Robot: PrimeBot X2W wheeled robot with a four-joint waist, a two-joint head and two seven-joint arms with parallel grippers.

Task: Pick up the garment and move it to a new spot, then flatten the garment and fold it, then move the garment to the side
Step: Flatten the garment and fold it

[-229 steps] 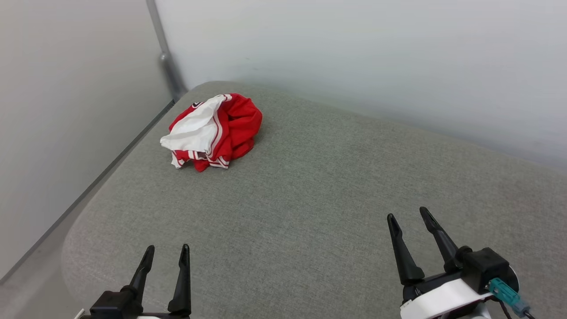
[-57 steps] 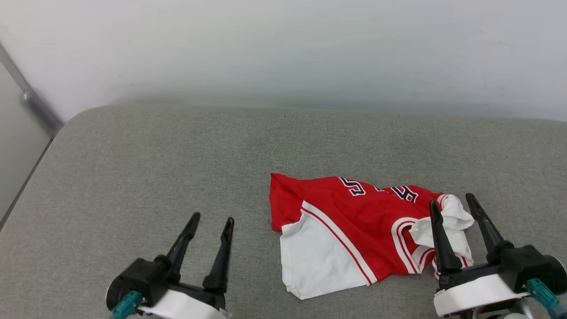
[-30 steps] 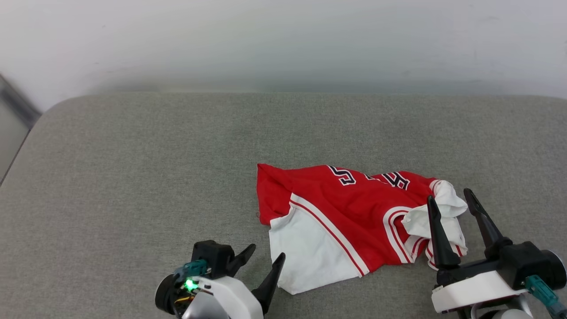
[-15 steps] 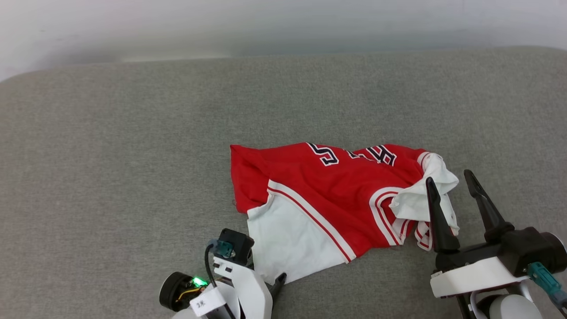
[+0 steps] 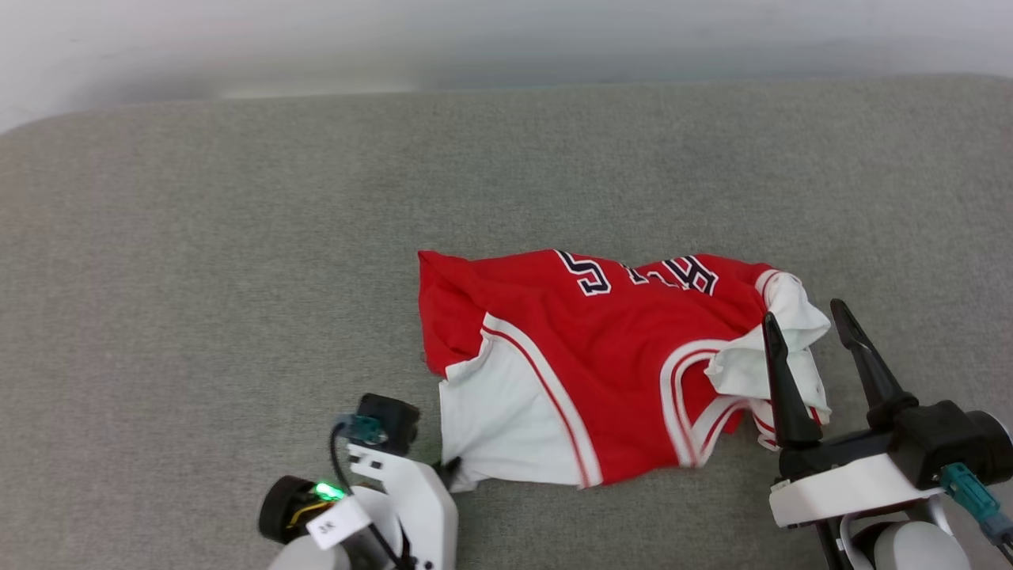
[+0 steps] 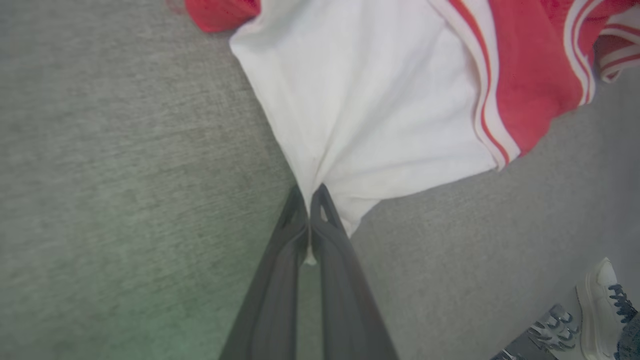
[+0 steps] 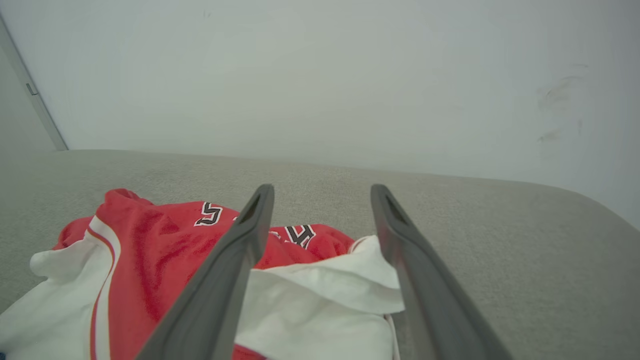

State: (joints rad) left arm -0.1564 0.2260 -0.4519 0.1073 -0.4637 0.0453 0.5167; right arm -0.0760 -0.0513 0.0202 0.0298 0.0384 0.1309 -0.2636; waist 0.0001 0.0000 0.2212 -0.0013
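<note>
The red jersey (image 5: 625, 372) lies crumpled and partly spread on the grey cushion (image 5: 237, 261), its dark block letters (image 5: 587, 274) along the far edge. Its white side panel (image 6: 370, 100) points toward me. My left gripper (image 6: 309, 191) is shut on that panel's near corner, and the cloth puckers into the pinch; in the head view the left gripper (image 5: 452, 469) sits at the jersey's lower left corner. My right gripper (image 5: 801, 315) stands open over the bunched white fold at the jersey's right end, holding nothing. In the right wrist view the right gripper (image 7: 321, 189) frames the jersey (image 7: 160, 240).
A pale wall (image 5: 506, 32) runs along the cushion's far edge. A person's shoes (image 6: 597, 307) stand on the floor beyond the cushion's near edge in the left wrist view. Bare cushion stretches to the left and behind the jersey.
My left gripper has taken hold of the white corner, puckering the panel. The right gripper stays open. The head camera has shifted slightly.
</note>
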